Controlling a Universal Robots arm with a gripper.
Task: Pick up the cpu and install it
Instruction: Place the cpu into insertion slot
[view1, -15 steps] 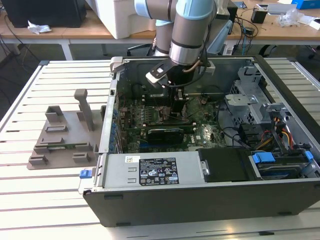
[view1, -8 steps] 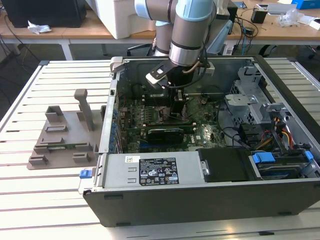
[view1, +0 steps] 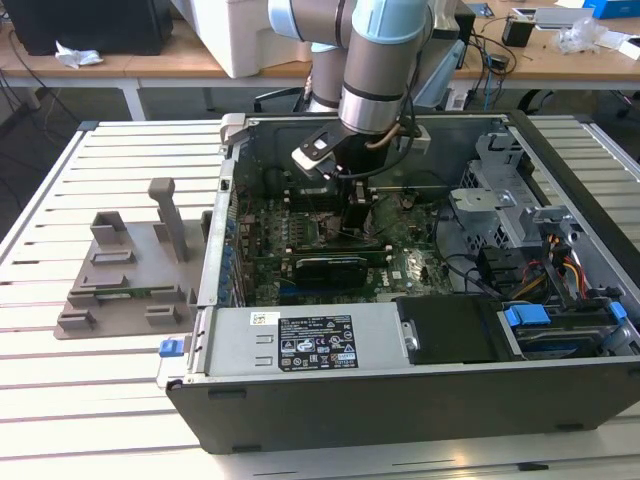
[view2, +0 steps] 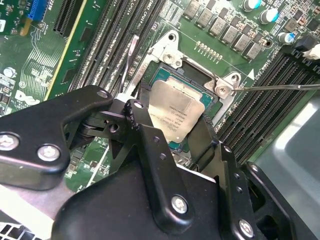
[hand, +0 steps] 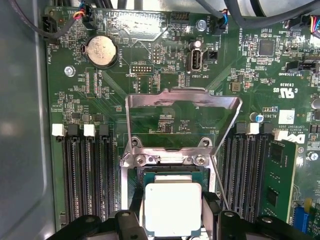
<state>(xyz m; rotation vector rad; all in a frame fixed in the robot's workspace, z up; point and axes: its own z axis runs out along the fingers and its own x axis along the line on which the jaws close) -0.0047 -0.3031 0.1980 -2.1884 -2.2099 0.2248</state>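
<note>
The cpu (view2: 175, 110), a thin flat square with a matte silvery top, sits level over the square black socket (view2: 197, 67) on the green circuit board (hand: 240, 65), its edges lined up with the socket's opening. The gripper (view2: 175, 129) has its angular black fingers (view2: 142, 122) closed against two opposite edges of the cpu, gripping it. Just beyond the socket, the shiny metal hold-down frame (hand: 182, 102) stands swung open.

One cpu (hand: 172, 207); one coin-cell battery (hand: 102, 51); one raised socket load plate (hand: 182, 100); one expansion card (view1: 335, 268); one computer case (view1: 400, 410); one grey plastic holder (view1: 125, 275).
</note>
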